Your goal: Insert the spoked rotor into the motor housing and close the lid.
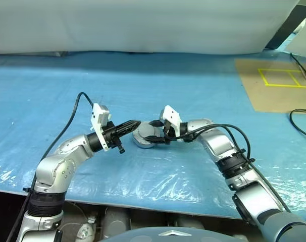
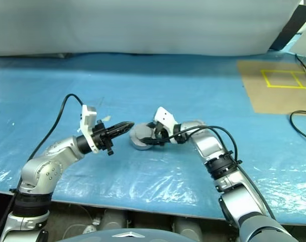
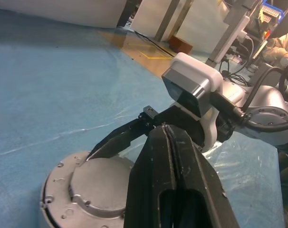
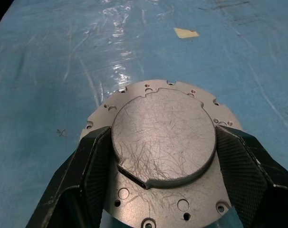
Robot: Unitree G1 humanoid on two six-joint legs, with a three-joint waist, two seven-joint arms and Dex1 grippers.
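While it sits there between the two arms, the short round silver metal motor housing (image 4: 163, 152) is the centre of everything. It's held just above the blue plastic-covered table (image 1: 158, 85), clamped by its sides in the right gripper (image 4: 160, 171), whose two black fingers (image 4: 89, 171) are spread wide, one on each side of the body. What faces that gripper's camera is a scratched flat raised face with a ring of small holes round the flange, so I'd guess this is the closed end. I can't see any copper windings from here, and I can't spot the spoked rotor or the lid anywhere on the table either.

The bit that matters for the next move: the left gripper (image 1: 129, 126) comes in roughly level from the robot's left, fingers pressed flat together with nothing between them, and its tip sits a few centimetres above the housing's edge. It's not actually touching, just above it. So the housing lies below and to the left of the left fingertips in that wrist's view, basically at arm's end, while the right arm already has it.

My read is the left is about to nudge or steady the housing so it can be turned or set down open side up. With the fingers closed like that it can poke but not grab, and a hard push could twist the thing in the right's grip.
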